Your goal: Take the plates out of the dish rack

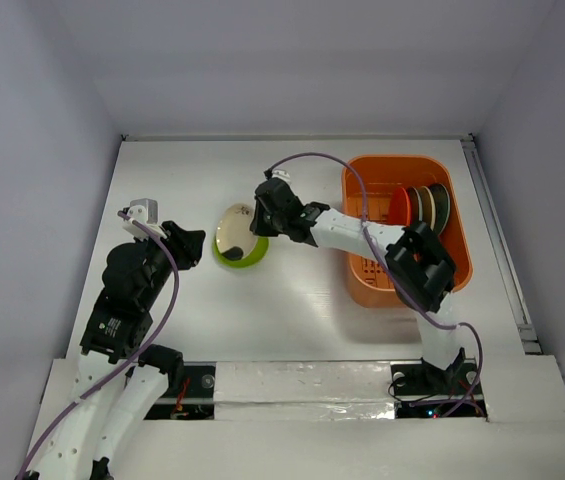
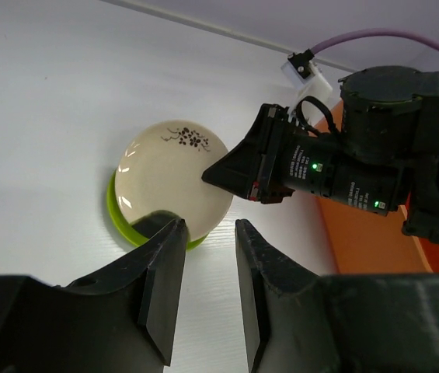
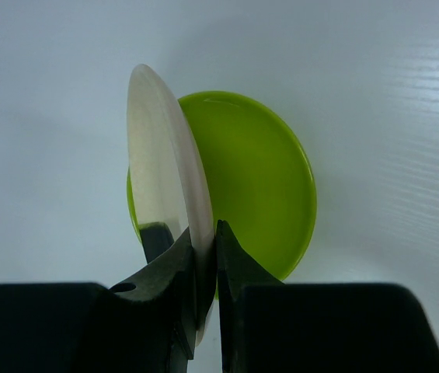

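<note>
Tabletop white, walls pale grey; right pincer clamps cream plate, left pincer apart.

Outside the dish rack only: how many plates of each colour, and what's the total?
Lime green plate: 1
Cream plate, gripped by the right fingers: 1
Total: 2

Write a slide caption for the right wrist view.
Right gripper pinches a cream plate by its rim, edge-on, over the lime green plate.
</note>
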Tool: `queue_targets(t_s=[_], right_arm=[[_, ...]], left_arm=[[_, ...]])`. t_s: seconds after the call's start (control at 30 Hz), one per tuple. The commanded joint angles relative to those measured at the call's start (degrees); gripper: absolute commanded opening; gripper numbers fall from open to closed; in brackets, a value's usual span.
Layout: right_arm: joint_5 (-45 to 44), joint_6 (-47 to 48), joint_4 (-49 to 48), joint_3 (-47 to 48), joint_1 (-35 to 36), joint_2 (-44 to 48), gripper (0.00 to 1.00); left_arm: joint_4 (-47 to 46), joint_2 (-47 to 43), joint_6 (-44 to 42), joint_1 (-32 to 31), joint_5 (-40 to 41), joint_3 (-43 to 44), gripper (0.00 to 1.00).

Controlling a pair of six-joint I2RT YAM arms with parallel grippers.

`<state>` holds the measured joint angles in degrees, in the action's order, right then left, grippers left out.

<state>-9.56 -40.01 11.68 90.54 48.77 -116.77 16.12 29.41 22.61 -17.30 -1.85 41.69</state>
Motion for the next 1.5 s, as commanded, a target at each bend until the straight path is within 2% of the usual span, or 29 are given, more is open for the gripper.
queue_targets(t_s=[0.0,0.23,0.33,0.37,0.47,0.5,0.57,0.6,0.7,0.77,0.83,0.93,1.03,1.07,1.13,1.17,1.27,1.3,1.47], right_arm=[[3.0,-3.8,-7.4,-0.4,0.3,0.1,0.00],[3.9,-6.9,-10.5,-5.4,0.3,0.1,0.02],[2.7,-6.7,-9.4,-5.9,0.3,-0.4,0.07],[2.4,-6.6,-8.7,-6.0,0.3,-0.5,0.14],[1.3,-5.9,-7.6,-6.4,0.3,-0.3,0.26],[1.2,-5.6,-7.0,-6.4,0.3,-0.2,0.37],[1.1,-4.7,-5.9,-6.3,0.3,-0.1,0.47],[1.0,-4.5,-5.5,-6.3,0.3,0.1,0.57],[-0.9,-2.7,-2.8,-5.6,0.3,1.1,0.72],[-2.1,-1.0,-0.9,-5.6,0.3,2.7,0.79],[-5.0,0.2,1.1,-4.9,0.3,3.8,0.79],[-8.7,3.0,5.2,-4.1,0.3,7.2,0.73],[-13.2,6.0,7.3,-5.1,0.3,14.2,0.41],[-16.2,7.5,8.9,-5.5,0.3,18.4,0.18],[-19.3,9.1,10.8,-6.0,-0.5,22.6,0.03],[-23.4,10.2,13.3,-6.8,-1.9,26.6,0.00],[-28.1,11.7,18.5,-9.7,-5.9,32.3,0.00],[-30.0,11.8,19.3,-10.8,-9.5,34.0,0.00],[-30.0,14.2,21.7,-17.9,-19.6,42.3,0.00]], left_arm=[[-1.7,0.1,0.2,-0.4,0.3,-0.2,0.29],[-1.8,-0.1,0.2,-0.4,0.4,-0.2,0.29],[-1.7,-0.2,0.2,-0.4,0.3,-0.3,0.29],[-1.7,-0.1,0.2,-0.4,0.4,-0.3,0.30],[-1.7,-0.4,0.3,-0.4,0.4,-0.3,0.30],[-1.7,-0.4,0.2,-0.4,0.4,-0.3,0.30],[-1.8,-0.4,0.3,-0.4,0.3,-0.3,0.30],[-1.8,-0.4,0.3,-0.4,0.3,-0.3,0.30],[-1.8,-0.6,0.3,-0.4,0.3,-0.3,0.30],[-1.8,-0.6,0.3,-0.4,0.3,-0.3,0.30],[-1.9,-0.6,0.3,-0.4,0.3,-0.3,0.30],[-1.8,-0.8,0.3,-0.4,0.2,-0.3,0.30],[-1.9,-0.8,0.3,-0.4,0.2,-0.3,0.30],[-1.9,-0.7,0.2,-0.4,0.2,-0.3,0.30],[-1.9,-0.7,0.2,-0.4,0.1,-0.4,0.30],[-2.0,-0.8,0.2,-0.4,0.1,-0.4,0.30],[-1.9,-0.9,0.2,-0.4,0.1,-0.4,0.28],[-2.0,-0.8,0.2,-0.4,0.0,-0.4,0.26],[-1.9,-0.8,0.3,-0.4,1.0,-0.4,0.10]])
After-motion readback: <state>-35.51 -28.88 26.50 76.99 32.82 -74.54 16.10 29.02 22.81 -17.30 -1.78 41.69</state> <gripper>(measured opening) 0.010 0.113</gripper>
